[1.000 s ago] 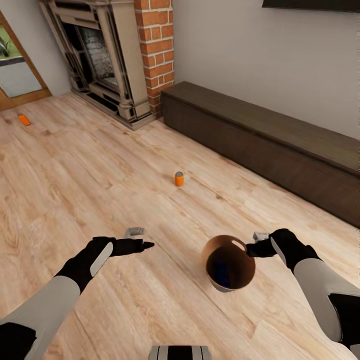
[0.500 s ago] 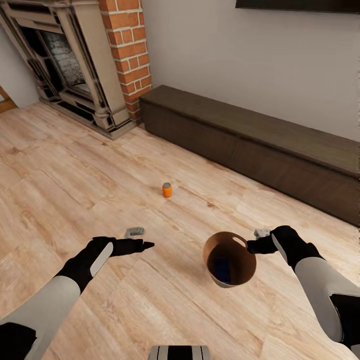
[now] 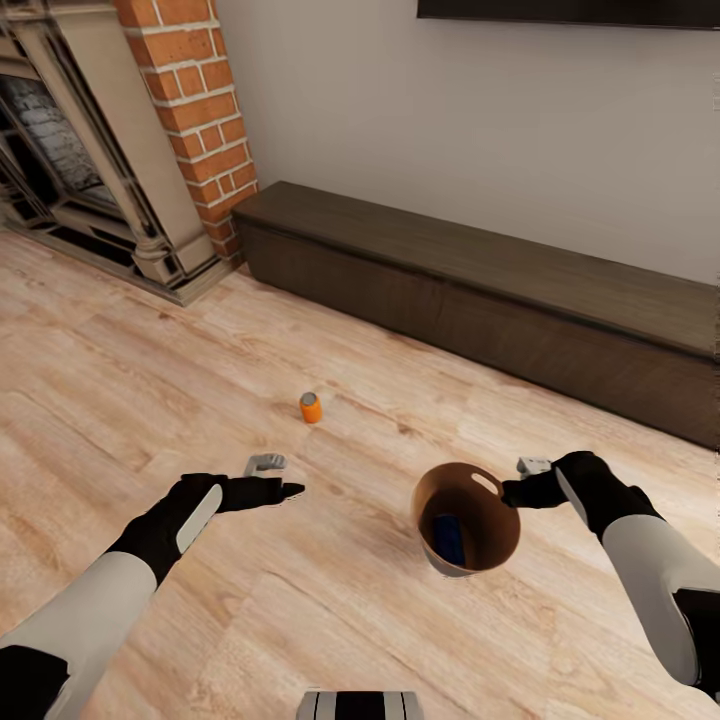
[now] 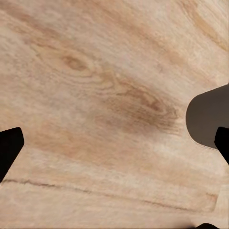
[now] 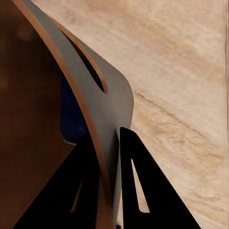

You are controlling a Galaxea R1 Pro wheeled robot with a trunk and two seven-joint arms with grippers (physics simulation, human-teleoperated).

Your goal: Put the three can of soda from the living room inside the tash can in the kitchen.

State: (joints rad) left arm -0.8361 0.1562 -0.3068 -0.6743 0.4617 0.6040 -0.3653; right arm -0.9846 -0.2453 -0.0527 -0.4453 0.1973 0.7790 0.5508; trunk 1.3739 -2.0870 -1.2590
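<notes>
Bin [image 3: 470,560] is hanging pinched by its rim in the right fingers [image 5: 112,143], one blue can [image 3: 449,538] sitting inside, one orange can [image 3: 311,407] standing on the floor [image 3: 150,400] ahead — light, stiff, slick, so grabbing it mid-body — left fingers [image 3: 268,463] hanging spread, empty.

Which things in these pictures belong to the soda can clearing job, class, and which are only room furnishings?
Job things:
- orange can, upright on the floor
- blue can, inside the bin
- bin, rim pinched by the right gripper
- left gripper, open, holding nothing

Just furnishings:
- brick fireplace
- long dark cabinet
- wall TV
</notes>
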